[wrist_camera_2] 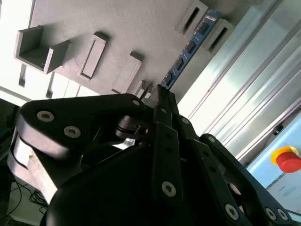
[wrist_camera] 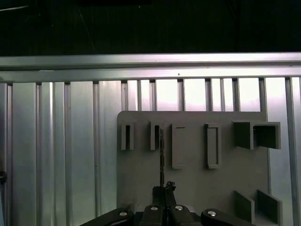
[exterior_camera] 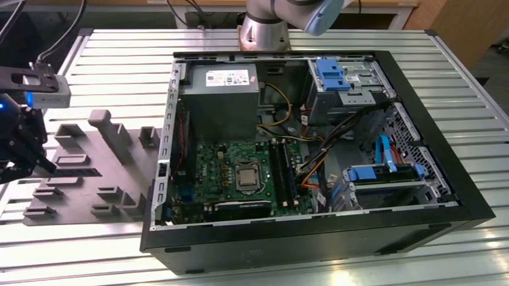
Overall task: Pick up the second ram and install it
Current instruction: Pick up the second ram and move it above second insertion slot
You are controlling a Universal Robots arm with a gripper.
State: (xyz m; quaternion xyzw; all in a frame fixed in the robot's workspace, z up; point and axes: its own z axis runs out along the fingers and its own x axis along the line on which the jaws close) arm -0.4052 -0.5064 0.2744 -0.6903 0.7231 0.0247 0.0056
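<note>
The second ram [wrist_camera_2: 190, 47] is a thin dark stick with a row of chips, seen edge-on in the first wrist view [wrist_camera: 161, 155]. My gripper [wrist_camera_2: 162, 92] has its fingers closed on the stick's near end; the same grip shows in the first wrist view [wrist_camera: 163, 188]. The stick's far end reaches between two slotted blocks of the grey holder tray [wrist_camera_2: 117, 28]. I cannot tell whether it still sits in them. In the exterior view the gripper [exterior_camera: 20, 158] hangs over the tray's [exterior_camera: 87, 179] left end, far from the open computer case [exterior_camera: 318, 244].
The case lies open on a slatted aluminium table [exterior_camera: 119, 59], showing the green motherboard [exterior_camera: 238, 161] and its long black slots [exterior_camera: 282, 170]. Cables, drive bays and a power supply [exterior_camera: 219, 101] crowd the inside. A red button [wrist_camera_2: 288, 159] sits off the table.
</note>
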